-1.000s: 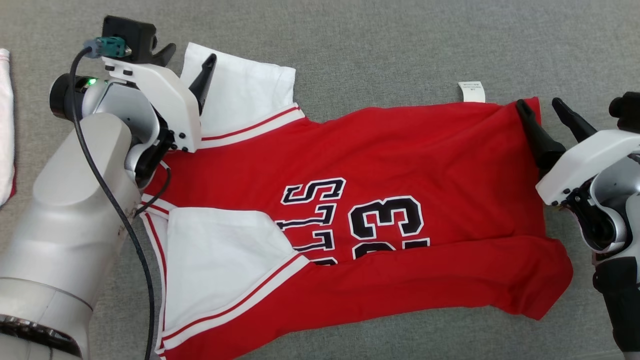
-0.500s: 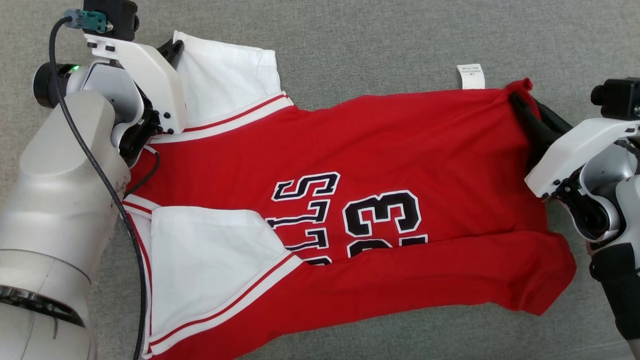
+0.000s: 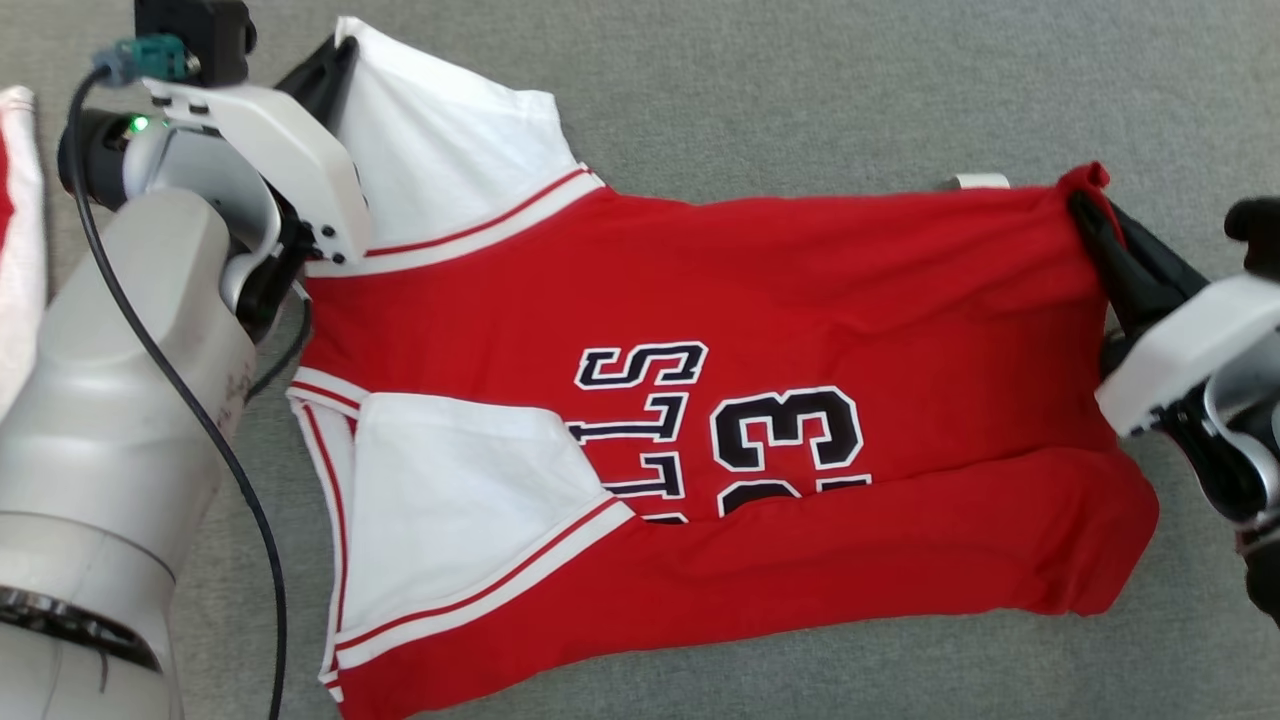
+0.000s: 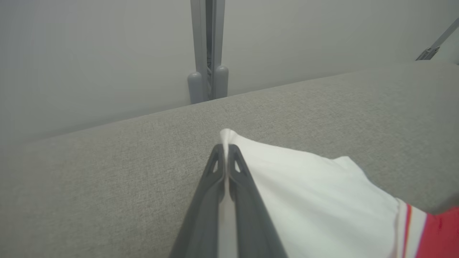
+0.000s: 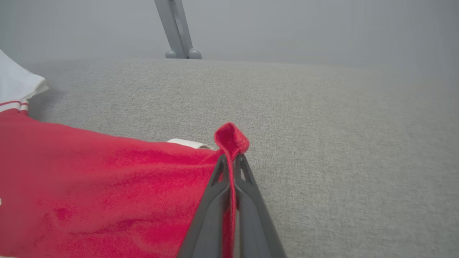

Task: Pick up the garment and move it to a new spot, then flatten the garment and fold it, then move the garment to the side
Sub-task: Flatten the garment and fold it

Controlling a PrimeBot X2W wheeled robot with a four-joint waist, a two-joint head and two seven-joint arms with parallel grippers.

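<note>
The garment (image 3: 800, 290), a red jersey with white sleeves and black print, lies spread on the grey fabric surface (image 3: 800, 90). Its collar end is toward the robot's left and its hem toward the right, and the near long side is folded over the lower part of the print. At the left border of the head view lies another white cloth (image 3: 20, 260), apart from the garment and beside the pale left forearm (image 3: 120, 400). A black cable (image 3: 215, 430) runs along this forearm, close to the collar. A small white label (image 3: 978, 181) shows at the far hem edge. The left gripper (image 4: 225, 148) has its fingers pressed together on the corner of the far white sleeve (a little tip of cloth stands above them). The right gripper (image 5: 232, 157) pinches the far hem corner, and a red fold rises over its fingertips. Beyond the garment the surface is bare up to its far edge, where a grey post (image 4: 208, 53) stands before a pale wall. Near the robot, a narrow strip of grey is free.
</note>
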